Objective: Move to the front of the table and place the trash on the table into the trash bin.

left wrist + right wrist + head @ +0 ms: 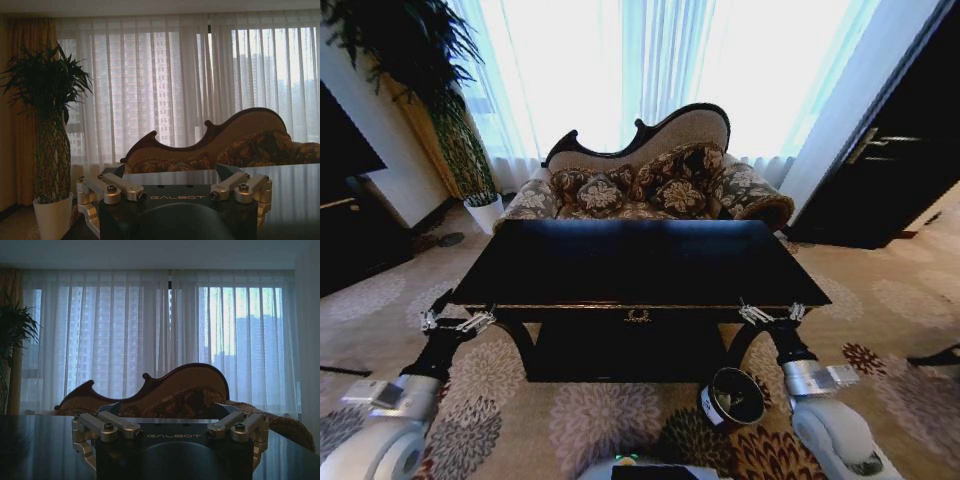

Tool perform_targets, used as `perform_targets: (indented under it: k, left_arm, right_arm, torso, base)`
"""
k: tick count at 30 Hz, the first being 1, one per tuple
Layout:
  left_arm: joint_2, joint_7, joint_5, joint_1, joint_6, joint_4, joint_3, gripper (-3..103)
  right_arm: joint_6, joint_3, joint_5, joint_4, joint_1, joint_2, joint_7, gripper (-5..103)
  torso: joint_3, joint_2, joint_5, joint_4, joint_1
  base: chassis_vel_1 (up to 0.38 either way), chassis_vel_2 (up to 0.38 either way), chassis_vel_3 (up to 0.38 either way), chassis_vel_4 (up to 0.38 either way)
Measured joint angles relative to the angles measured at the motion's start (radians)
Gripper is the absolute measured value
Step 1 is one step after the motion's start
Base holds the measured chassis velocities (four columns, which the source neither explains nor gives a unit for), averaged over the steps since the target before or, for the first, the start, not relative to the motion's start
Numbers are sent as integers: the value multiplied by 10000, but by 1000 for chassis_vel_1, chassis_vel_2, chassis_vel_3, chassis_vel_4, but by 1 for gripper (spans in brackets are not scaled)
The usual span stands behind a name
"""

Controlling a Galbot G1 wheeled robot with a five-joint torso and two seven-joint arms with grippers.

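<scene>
The glossy black table (620,262) stands directly in front of me, its gold ornament (638,316) centred on the front rail. No trash shows on its dark top. The trash bin (731,398), a small black bucket with a white label, sits on the carpet by the table's front right leg, just inside my right arm. My left gripper (457,322) hovers open at the table's front left corner. My right gripper (772,314) hovers open at the front right corner. In the wrist views both the left gripper (172,171) and the right gripper (169,410) have their fingers apart, with nothing between them, higher than the tabletop.
A patterned sofa (650,180) with a dark curved frame stands behind the table, in front of bright curtains. A tall plant in a white pot (485,212) is at the back left. Dark furniture (350,225) stands at the left and a dark door (890,170) at the right. Patterned carpet surrounds the table.
</scene>
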Motion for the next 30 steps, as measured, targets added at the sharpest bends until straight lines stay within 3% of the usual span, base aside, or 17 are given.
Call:
perform_targets:
  k: [30]
  left_arm:
    - [0,0,-1,0,0,0,0,100]
  right_arm:
    - [5,-6,7,-35,-8,29,-4,100]
  torso:
    - [1,-1,0,0,3]
  base:
    - [16,-15,-14,17]
